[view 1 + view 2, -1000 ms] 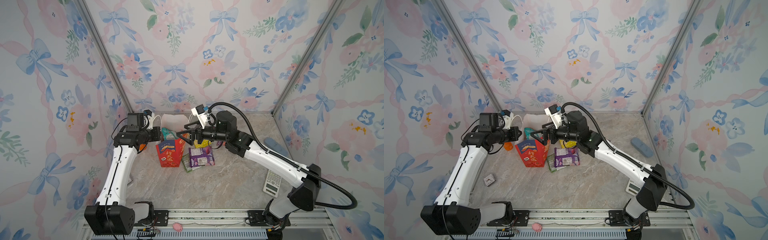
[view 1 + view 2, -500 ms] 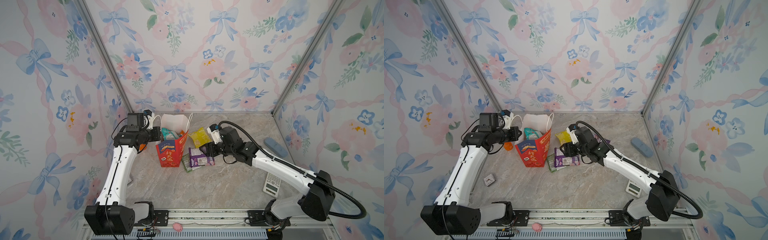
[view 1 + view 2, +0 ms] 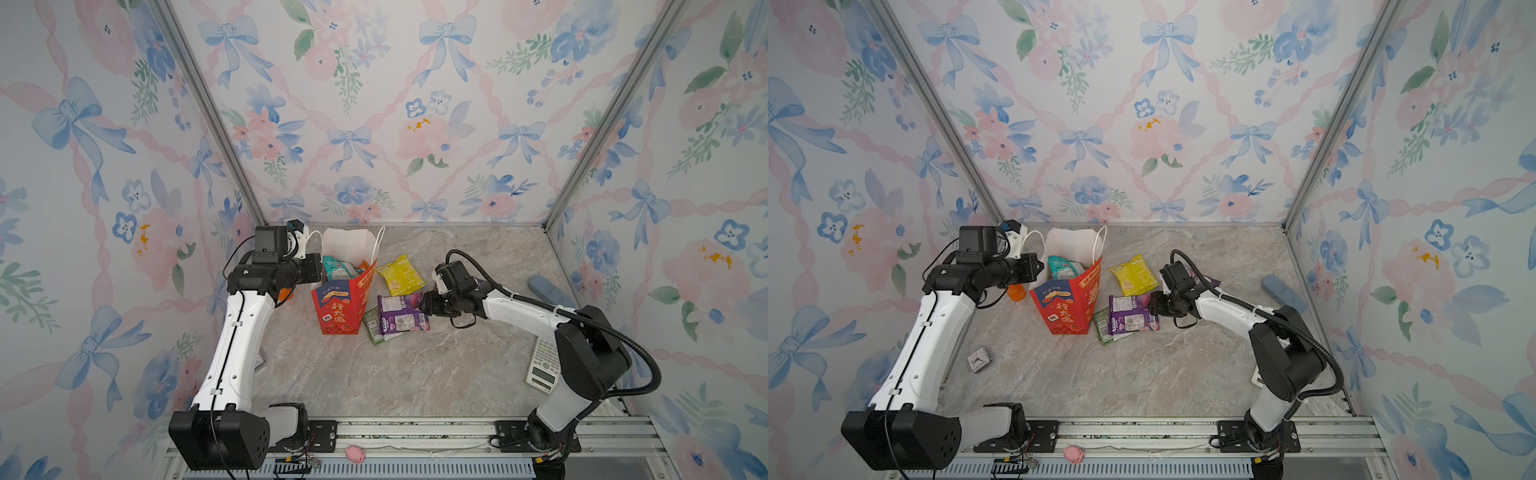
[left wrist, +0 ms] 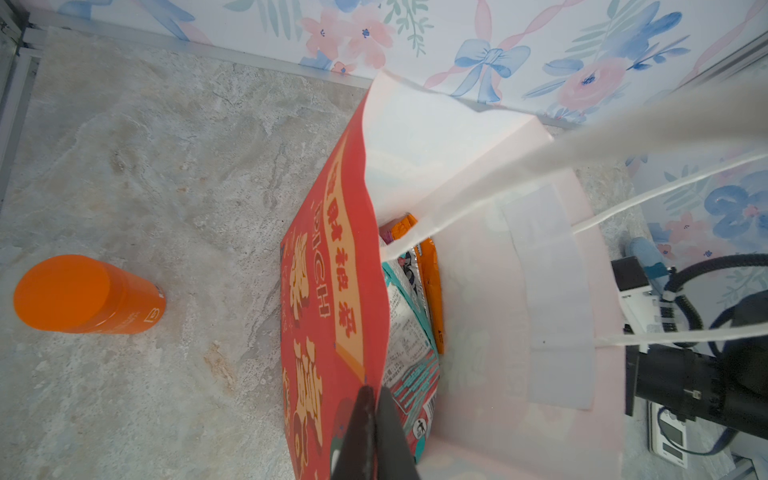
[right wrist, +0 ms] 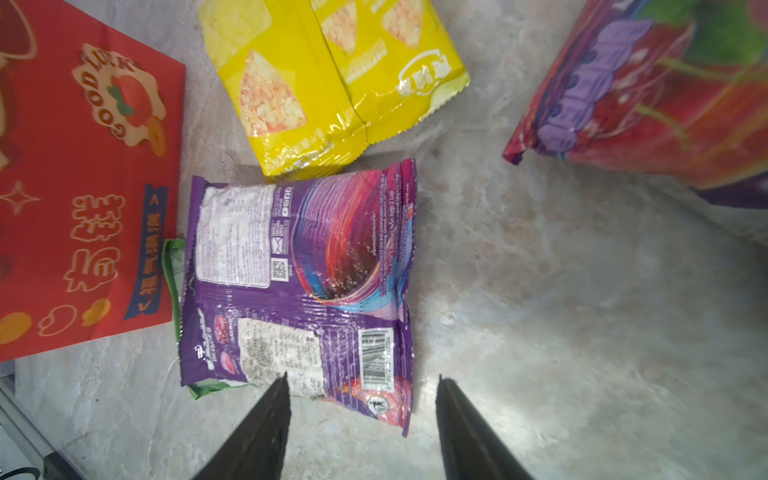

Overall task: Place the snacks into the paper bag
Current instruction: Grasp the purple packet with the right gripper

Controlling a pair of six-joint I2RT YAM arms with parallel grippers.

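Observation:
The red paper bag [image 3: 338, 305] [image 3: 1065, 305] stands upright with its mouth open. My left gripper [image 4: 374, 388] [image 3: 319, 272] is shut on the bag's rim [image 4: 365, 232]. Inside the bag are a teal packet [image 4: 411, 345] [image 3: 1061, 266] and an orange packet [image 4: 430, 282]. On the table right of the bag, a purple packet [image 5: 299, 270] [image 3: 401, 313] lies over a green one [image 5: 172, 257] [image 3: 1102, 326]. A yellow packet [image 5: 328, 83] [image 3: 401, 274] lies behind them. My right gripper [image 5: 361, 376] [image 3: 424, 305] is open, low over the purple packet's near edge, holding nothing.
An orange bottle [image 4: 70, 295] [image 3: 1016, 291] stands left of the bag, under my left arm. Another purple-and-red packet [image 5: 665, 91] lies behind my right arm. A white calculator [image 3: 544, 365] and a blue object [image 3: 548, 291] lie at the right wall. A small square clock [image 3: 979, 359] lies front left.
My right arm has swung away from the bag's mouth and come down to the right, at the purple packet on the table. The left arm and the bag have not moved.

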